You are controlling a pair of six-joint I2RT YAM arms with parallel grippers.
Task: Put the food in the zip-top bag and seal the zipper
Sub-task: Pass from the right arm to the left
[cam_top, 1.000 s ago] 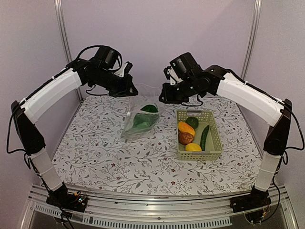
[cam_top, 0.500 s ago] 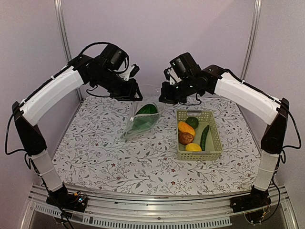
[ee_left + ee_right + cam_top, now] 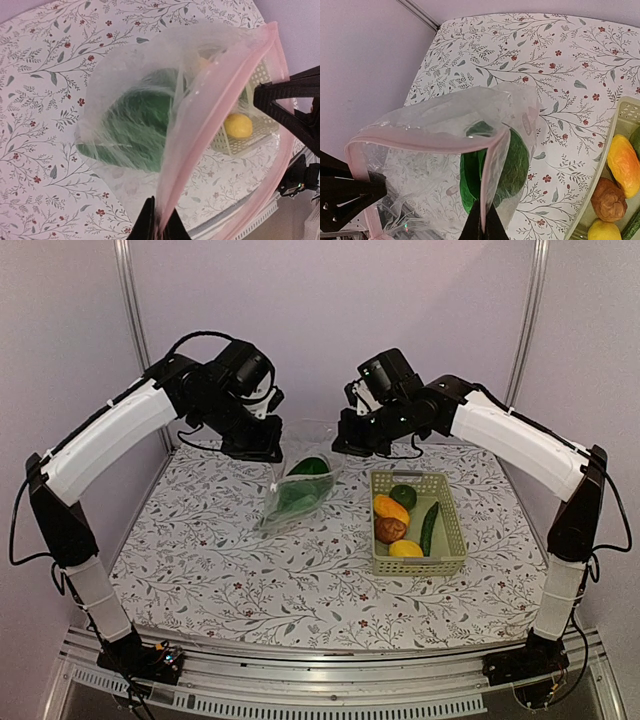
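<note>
The zip-top bag (image 3: pixel 297 490) hangs between both grippers, its bottom resting on the table. A leafy green piece of food (image 3: pixel 310 468) lies inside it. My left gripper (image 3: pixel 161 227) is shut on the pink-tinted zipper (image 3: pixel 200 145) at one end of the mouth. My right gripper (image 3: pixel 484 225) is shut on the zipper (image 3: pixel 420 142) at the other end. The mouth gapes open between them. More food sits in the pale green basket (image 3: pixel 455 525): an orange-yellow oval (image 3: pixel 391 508), a potato (image 3: pixel 390 530), a lemon (image 3: pixel 405 549), a cucumber (image 3: pixel 430 527) and a dark green lump (image 3: pixel 403 496).
The basket stands just right of the bag on the flower-patterned tablecloth (image 3: pixel 200 560). Both arms reach over the far half of the table. A wall with metal posts (image 3: pixel 128 300) closes off the back.
My left gripper swung in toward the bag mouth, then drew back left and lower, turning at the wrist. The right arm has hardly moved. The bag keeps its place.
</note>
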